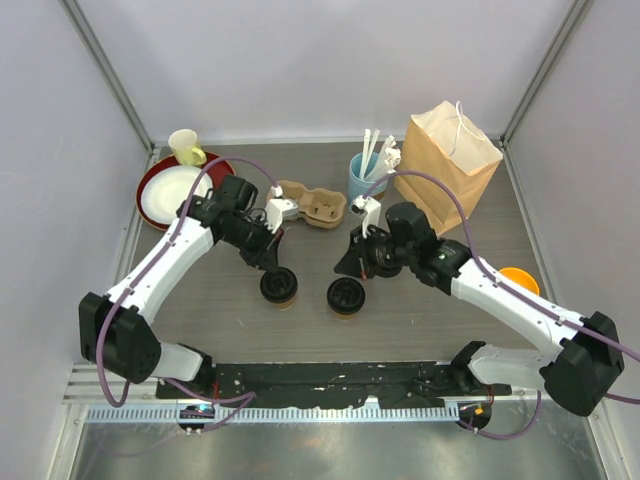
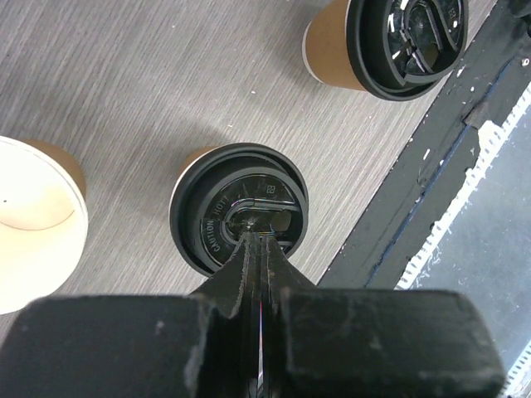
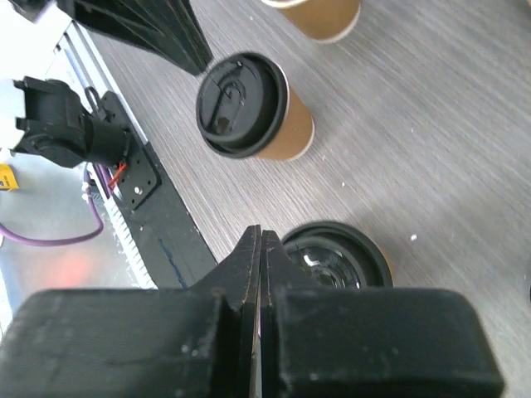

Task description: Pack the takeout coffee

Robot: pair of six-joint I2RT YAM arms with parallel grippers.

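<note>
From above: two capped cups stand side by side. The left cup [image 1: 279, 287] sits just under the left claw [image 1: 272, 268], and the right cup [image 1: 345, 297] is just below the right claw [image 1: 346, 272].

Left wrist: jaws pressed together, tips right over the left cup, perhaps touching it.

Right wrist: jaws together too, holding nothing, right cup just beside the tips.

Right gripper [image 3: 260, 239]: fingers pressed together, tips near frame centre. Lidded coffee cup [image 3: 336, 259] just beside the tips at 4 o'clock. Second lidded cup [image 3: 242, 104] at 12 o'clock, standing apart on the grey woodgrain table [image 3: 431, 124].
</note>
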